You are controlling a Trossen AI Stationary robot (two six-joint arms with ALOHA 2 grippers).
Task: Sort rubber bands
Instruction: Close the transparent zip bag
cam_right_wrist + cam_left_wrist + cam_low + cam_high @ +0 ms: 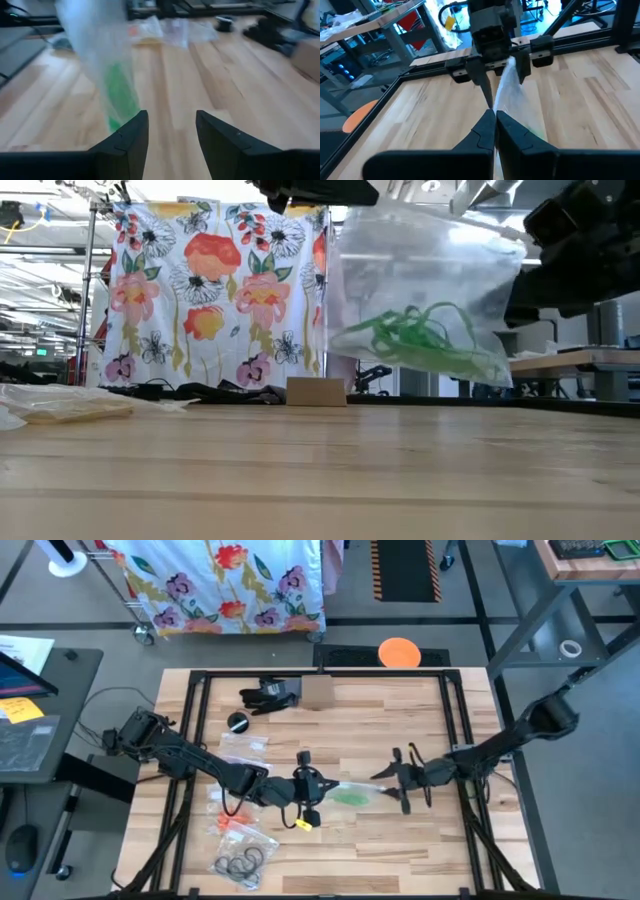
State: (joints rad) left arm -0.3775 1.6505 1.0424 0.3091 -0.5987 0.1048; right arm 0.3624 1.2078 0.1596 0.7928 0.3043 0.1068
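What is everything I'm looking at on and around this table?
clear bag of green rubber bands: one, held up off the table between the two arms
bag of dark rubber bands: one, near front left edge
bag of orange rubber bands: one, just behind the dark ones
other clear bags: a few, left of centre; contents unclear
cardboard box: one, brown, back edge
black items: beside the box
orange disc: one, on the floor beyond the table
floral cloth: one, hanging behind
wooden table: one, light
left end effector: shut on the green bag
right end effector: open, at the bag's other end
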